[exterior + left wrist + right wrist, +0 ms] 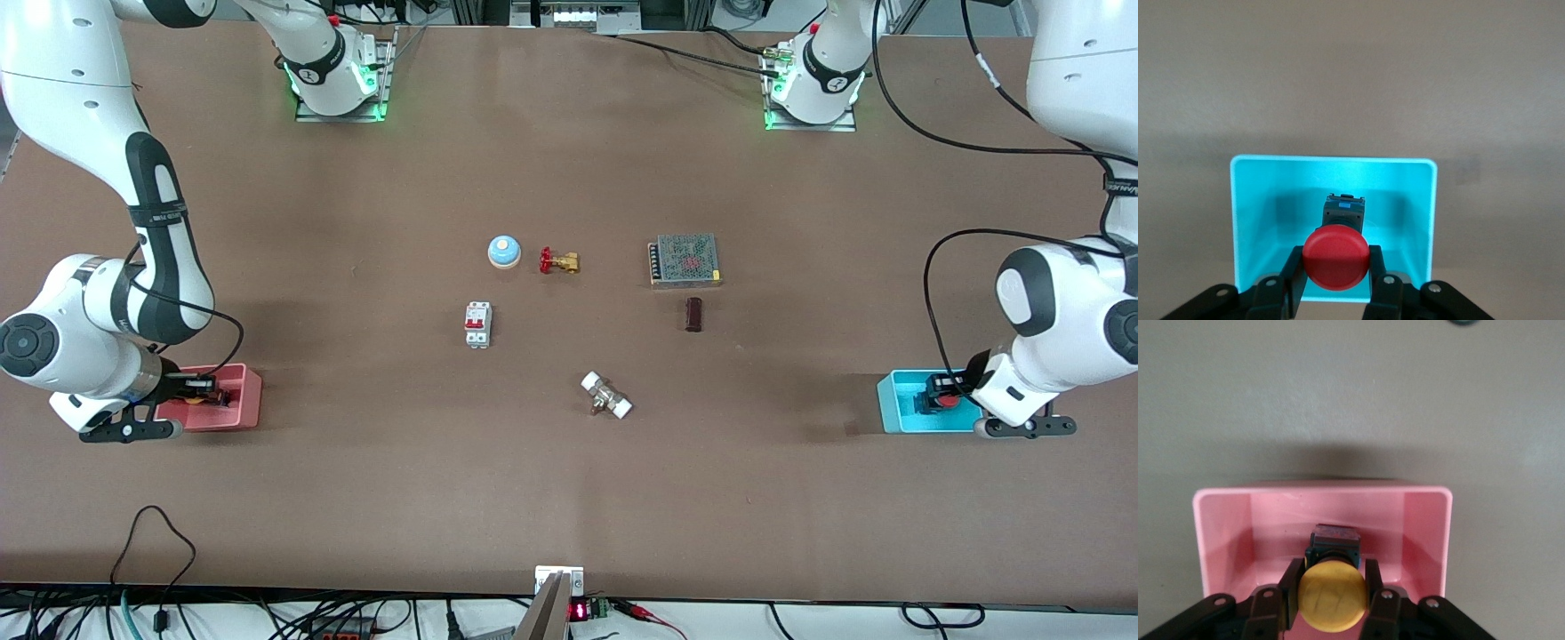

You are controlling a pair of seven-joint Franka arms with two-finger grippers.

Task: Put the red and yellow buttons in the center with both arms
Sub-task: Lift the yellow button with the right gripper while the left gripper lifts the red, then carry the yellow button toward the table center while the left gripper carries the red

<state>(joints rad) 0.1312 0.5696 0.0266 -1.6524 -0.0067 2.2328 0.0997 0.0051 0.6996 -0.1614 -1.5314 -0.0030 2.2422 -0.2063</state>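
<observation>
The red button point(1336, 248), a round red cap on a black body, sits inside the cyan bin point(1245, 220) at the left arm's end of the table. My left gripper point(1336, 259) is shut on its cap, one finger pressed on each side. In the front view the left gripper point(953, 391) reaches into the cyan bin point(898, 404). The yellow button point(1332, 597) sits inside the pink bin point(1218, 520) at the right arm's end. My right gripper point(1332, 579) is shut on its cap. In the front view the right gripper point(197, 388) is in the pink bin point(242, 411).
Around the table's middle lie a light-blue dome point(503, 252), a brass valve with a red handwheel point(559, 261), a white breaker point(478, 324), a grey mesh-topped box point(685, 260), a dark brown cylinder point(693, 314) and a white-ended fitting point(606, 396).
</observation>
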